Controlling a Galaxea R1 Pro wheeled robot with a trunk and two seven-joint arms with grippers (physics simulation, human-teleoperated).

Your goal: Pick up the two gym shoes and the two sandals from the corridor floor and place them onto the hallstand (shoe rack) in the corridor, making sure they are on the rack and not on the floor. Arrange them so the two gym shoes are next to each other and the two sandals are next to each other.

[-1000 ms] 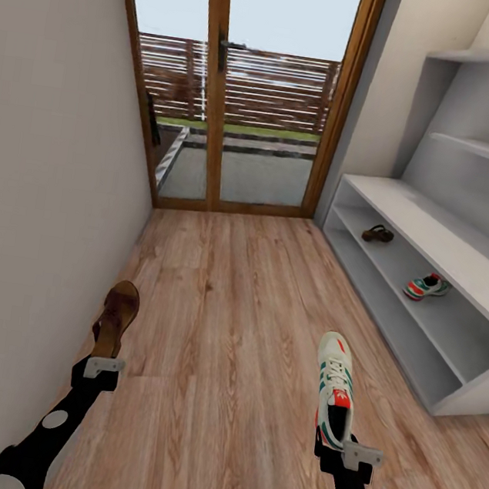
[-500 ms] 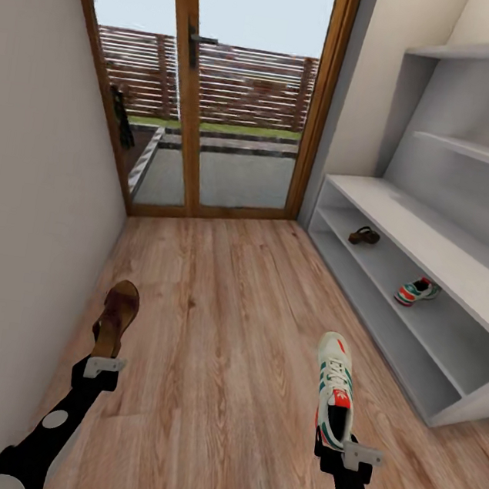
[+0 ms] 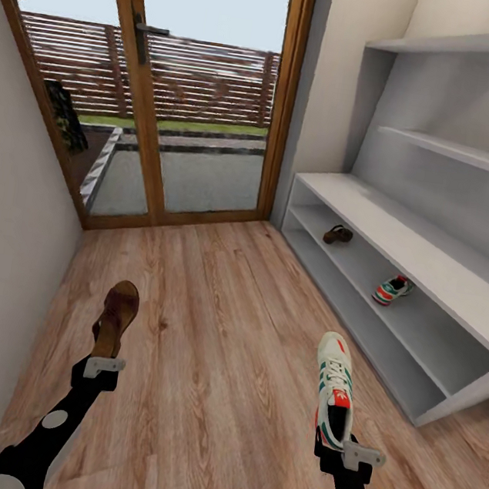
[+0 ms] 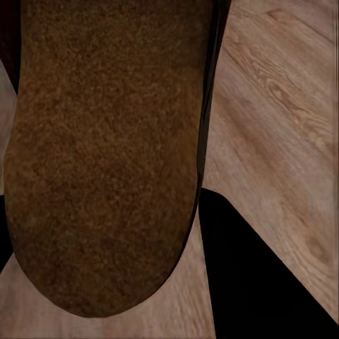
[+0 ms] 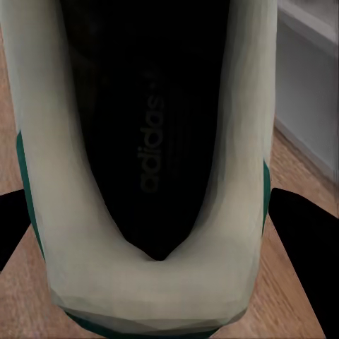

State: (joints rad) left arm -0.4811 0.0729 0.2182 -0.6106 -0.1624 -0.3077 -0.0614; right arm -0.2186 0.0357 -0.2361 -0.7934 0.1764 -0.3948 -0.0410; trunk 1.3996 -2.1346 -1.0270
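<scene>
Head view of a narrow corridor: the left tool is closed on the heel end of one sandal, which points forward and is carried above the corridor floor; the right tool grips the heel of one gym shoe, likewise held toe-forward above the planks. The hallstand stands along the right wall, a low white unit with a flat top and open shelves. On its upper open shelf rest the second sandal, toward the far end near the door, and the second gym shoe, nearer the robot; the two lie well apart on the same shelf. Above the hallstand, two wall shelves project from a grey panel. At the corridor's end a glazed door with a wooden frame and dark handle looks out on a slatted fence and a strip of grass. A plain wall bounds the left side. Left wrist view: the brown, rough-textured footbed of the held sandal lies close to the camera, with floor planks beyond. Right wrist view: the dark interior and cream collar of the held gym shoe, with the grey edge of the hallstand beside it.
</scene>
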